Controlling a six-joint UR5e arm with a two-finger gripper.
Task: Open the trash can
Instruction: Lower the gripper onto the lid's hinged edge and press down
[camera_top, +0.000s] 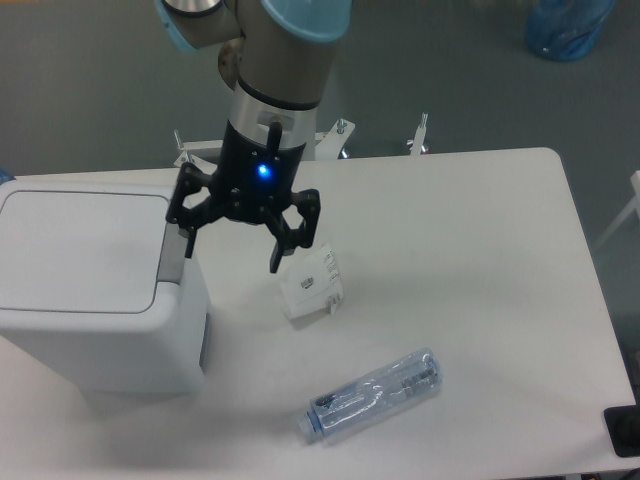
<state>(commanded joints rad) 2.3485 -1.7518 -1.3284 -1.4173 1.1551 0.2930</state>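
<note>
The trash can is a large white boxy bin at the left of the table, with its flat lid down and a grey push-tab on its right side. My gripper hangs just right of the bin with its fingers spread apart and nothing between them. Its left fingertip is right at the grey tab; I cannot tell if it touches. Its right fingertip is over the table.
A small white packet lies on the table just right of the gripper. A clear plastic bottle lies on its side nearer the front. A blue bag is on the floor at the back right.
</note>
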